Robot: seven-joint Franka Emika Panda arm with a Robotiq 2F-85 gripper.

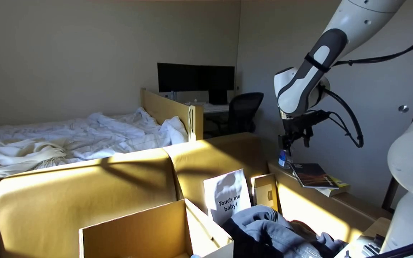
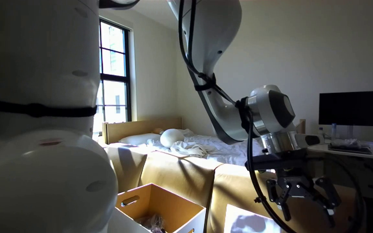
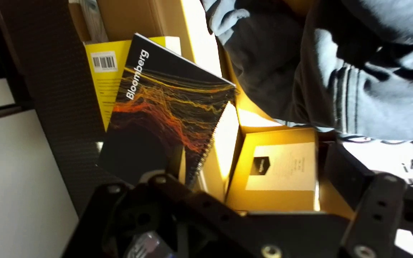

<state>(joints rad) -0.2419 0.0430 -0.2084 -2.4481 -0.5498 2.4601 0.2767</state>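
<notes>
Right of centre in an exterior view: a clear, blue-labelled bottle (image 1: 283,158) below the spread black claw (image 2: 308,216)
Beside it lies a black, orange-streaked spiral-bound notebook (image 3: 165,107), overlapping a yellow-covered book (image 3: 104,84) toward the upper left of the wrist view.

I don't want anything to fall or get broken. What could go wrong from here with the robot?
The open gripper looks very close to what seems to be a small bottle, so it might knock it over. The black notebook lies crooked on a yellow book, so a bump could slide it off. The black cable hangs in a loop beside the gripper, so it might catch on something.
</notes>
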